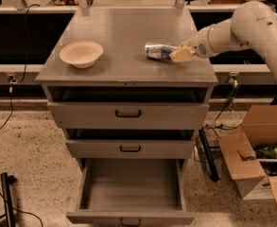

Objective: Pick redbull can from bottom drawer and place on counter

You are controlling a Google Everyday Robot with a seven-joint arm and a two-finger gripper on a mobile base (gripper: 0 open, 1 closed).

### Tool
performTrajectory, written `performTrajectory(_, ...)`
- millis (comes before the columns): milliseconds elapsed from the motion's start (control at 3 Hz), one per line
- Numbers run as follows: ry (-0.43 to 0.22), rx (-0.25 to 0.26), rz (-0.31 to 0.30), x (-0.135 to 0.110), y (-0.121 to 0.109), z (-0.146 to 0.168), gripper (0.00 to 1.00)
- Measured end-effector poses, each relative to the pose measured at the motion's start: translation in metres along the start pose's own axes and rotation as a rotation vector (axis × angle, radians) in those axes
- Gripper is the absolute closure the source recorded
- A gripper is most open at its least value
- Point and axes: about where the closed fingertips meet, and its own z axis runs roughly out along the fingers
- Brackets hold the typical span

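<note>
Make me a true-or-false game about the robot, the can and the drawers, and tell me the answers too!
1. The redbull can is tipped on its side over the counter. True.
2. The bottom drawer is shut. False: it is pulled open, and nothing shows inside it.
3. The bowl sits on the counter, apart from the can. True.
4. The gripper is down in the bottom drawer. False: it is up over the counter, at the can's right end in the picture.
5. The cardboard box stands on the counter. False: it is on the floor beside the drawers.
</note>
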Motion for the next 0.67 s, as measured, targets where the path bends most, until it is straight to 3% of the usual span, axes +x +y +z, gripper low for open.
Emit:
performTrajectory(333, 0.000, -0.004, 0.000, 0.0002, 0.0016, 0.0027, 0.00)
performTrajectory(667, -0.011, -0.015, -0.010, -0.0006, 0.0028, 0.0024, 0.00)
